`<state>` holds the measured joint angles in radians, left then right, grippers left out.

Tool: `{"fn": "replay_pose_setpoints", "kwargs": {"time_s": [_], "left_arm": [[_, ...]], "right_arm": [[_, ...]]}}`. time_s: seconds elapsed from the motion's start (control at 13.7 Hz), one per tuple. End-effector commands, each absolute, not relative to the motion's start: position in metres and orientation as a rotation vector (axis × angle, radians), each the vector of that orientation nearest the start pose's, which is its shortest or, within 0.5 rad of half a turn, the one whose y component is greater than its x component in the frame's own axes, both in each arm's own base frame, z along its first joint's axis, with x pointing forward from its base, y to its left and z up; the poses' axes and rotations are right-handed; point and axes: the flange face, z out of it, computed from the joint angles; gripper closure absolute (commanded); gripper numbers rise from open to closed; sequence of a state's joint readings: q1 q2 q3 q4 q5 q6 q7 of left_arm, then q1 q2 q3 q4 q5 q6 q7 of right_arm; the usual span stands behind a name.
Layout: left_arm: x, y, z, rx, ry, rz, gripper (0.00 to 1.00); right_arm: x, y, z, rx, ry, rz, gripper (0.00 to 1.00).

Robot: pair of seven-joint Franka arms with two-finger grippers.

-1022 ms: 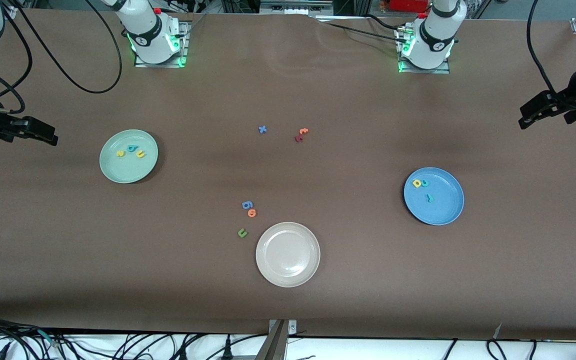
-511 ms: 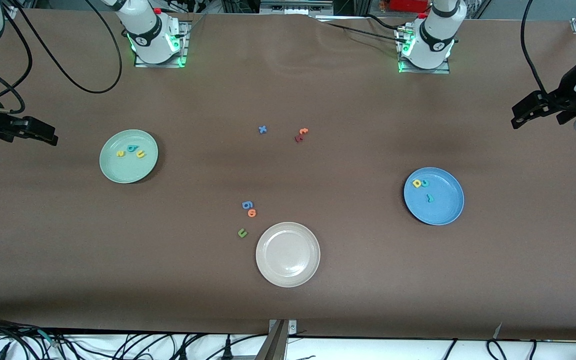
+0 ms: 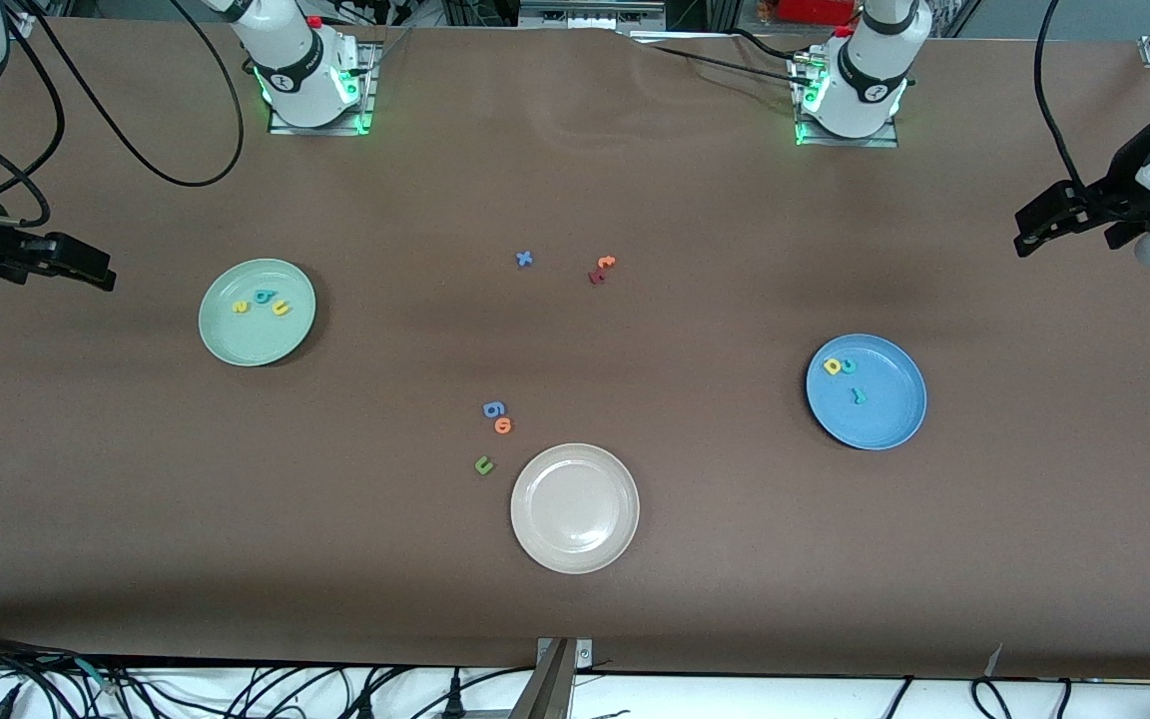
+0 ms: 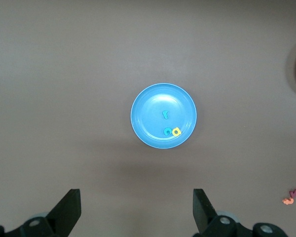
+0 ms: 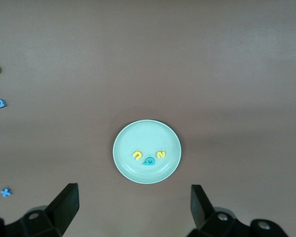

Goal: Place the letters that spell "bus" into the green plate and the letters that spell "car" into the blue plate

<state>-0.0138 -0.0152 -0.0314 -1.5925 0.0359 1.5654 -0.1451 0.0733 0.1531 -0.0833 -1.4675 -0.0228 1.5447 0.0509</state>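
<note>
The green plate (image 3: 246, 345) lies toward the right arm's end of the table. In it are a teal b (image 3: 262, 296), a yellow u (image 3: 280, 308) and a yellow s (image 3: 241, 307). The blue plate (image 3: 884, 424) lies toward the left arm's end and holds a yellow a (image 3: 833, 366), a teal c (image 3: 848, 366) and a teal r (image 3: 859, 396). My left gripper (image 3: 1034, 230) hangs open and empty over the table's end, well off the blue plate (image 4: 148, 106). High over the other end, my right gripper (image 3: 86, 270) is open and empty, apart from the green plate (image 5: 143, 133).
An empty beige-white plate (image 3: 575, 509) sits near the table's front edge. Beside it lie a dark green u (image 3: 483, 464), an orange o (image 3: 503, 425) and a blue letter (image 3: 493, 408). A blue x (image 3: 524, 259) and red and orange letters (image 3: 600, 270) lie mid-table.
The left arm's gripper has shifted a little toward the table's middle. The right arm, the plates and the letters have not moved.
</note>
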Motion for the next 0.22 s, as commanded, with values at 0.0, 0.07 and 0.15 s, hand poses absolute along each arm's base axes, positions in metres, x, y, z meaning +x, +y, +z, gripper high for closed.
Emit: {"fn": "replay_pose_setpoints", "kwargs": {"time_s": [0.0, 0.07, 0.15], "left_arm": [[0.5456, -0.0224, 0.6234, -3.126, -0.127, 0.003, 0.00], [0.5456, -0.0224, 0.6234, -3.126, -0.127, 0.003, 0.00], [0.5456, -0.0224, 0.6234, -3.126, -0.127, 0.003, 0.00]], "right_arm": [[0.5918, -0.0059, 0.5854, -3.182, 0.080, 0.125, 0.00], [0.5918, -0.0059, 0.5854, -3.182, 0.080, 0.125, 0.00], [0.5918, -0.0050, 0.5854, -3.182, 0.077, 0.125, 0.00]]}}
